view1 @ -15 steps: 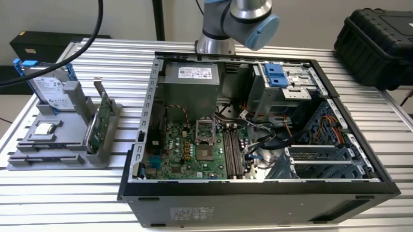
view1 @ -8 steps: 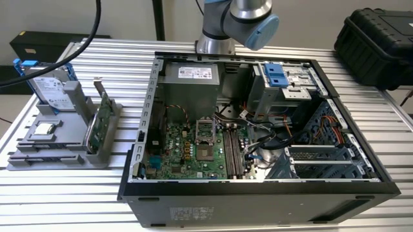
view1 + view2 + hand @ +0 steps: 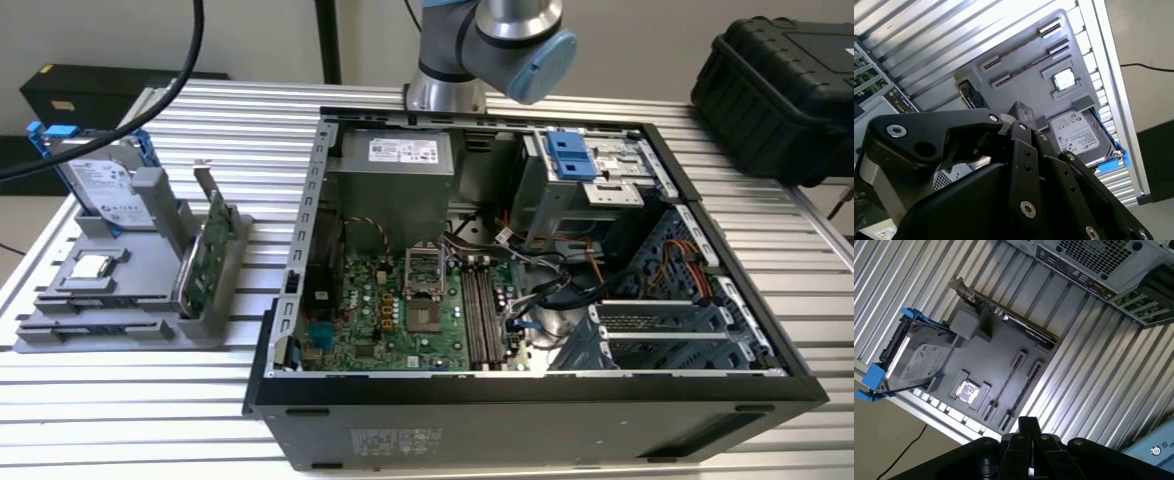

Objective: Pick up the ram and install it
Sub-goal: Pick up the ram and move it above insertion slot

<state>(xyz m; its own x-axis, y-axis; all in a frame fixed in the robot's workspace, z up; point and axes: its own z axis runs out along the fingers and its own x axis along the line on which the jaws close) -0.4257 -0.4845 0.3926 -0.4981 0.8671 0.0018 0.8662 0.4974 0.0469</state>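
1. The open computer case [image 3: 534, 425] lies on the ribbed table [image 3: 147, 400]. The long slots [image 3: 477, 305] of its motherboard [image 3: 380, 315] look unfilled, so nothing is judged to be installed yet.
2. The grey holder [image 3: 999, 345] is set just beside the case, on the exterior view's left. The silver drive [image 3: 916, 357] and the green card [image 3: 200, 260] are stood in it.
3. The gripper [image 3: 1026, 424] is hung above the holder in both wrist views. Its fingers are drawn together and nothing is gripped between them.
4. The ram [image 3: 1006, 385] is taken to be the thin dark strip held on edge between the holder's end clips, well apart from the gripper. Its colour cannot be told.
5. The step in hand is judged to be the approach to the pick. A grasp would call for the jaws to be parted, turned across the card's flat faces and lowered at its middle, clear of the clips.
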